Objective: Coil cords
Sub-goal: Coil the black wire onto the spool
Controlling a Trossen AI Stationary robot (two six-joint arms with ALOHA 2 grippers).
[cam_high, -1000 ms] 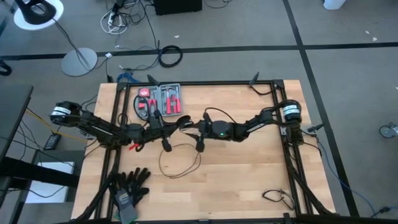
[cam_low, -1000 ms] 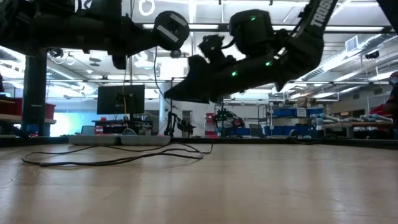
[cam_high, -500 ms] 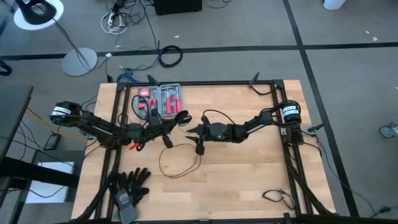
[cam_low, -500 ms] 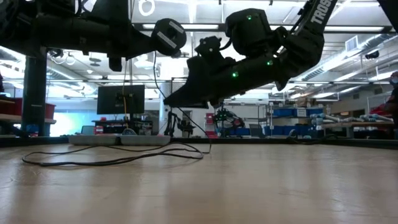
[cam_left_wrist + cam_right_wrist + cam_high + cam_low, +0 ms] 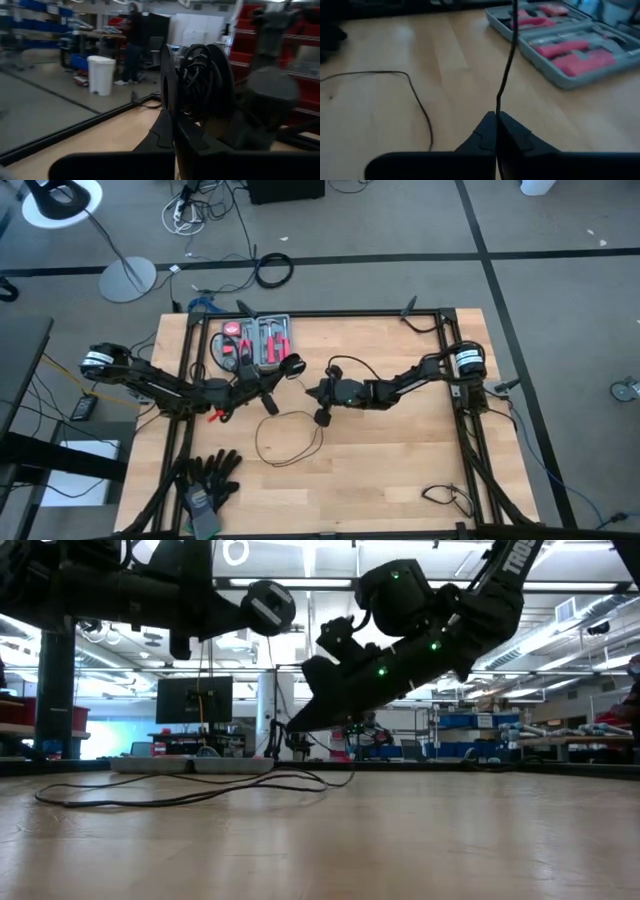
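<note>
While the thin black cord (image 5: 285, 442) lay looped on the pale wooden table (image 5: 400, 470) at centre frame, one strand rose to the right gripper (image 5: 496, 118), whose jaws were clamped together on it. Left of it, the left gripper (image 5: 290, 369) held a wound black spool (image 5: 200, 80), jaws closed. Above them sat a grey tool case with red-handled tools (image 5: 262, 340).
</note>
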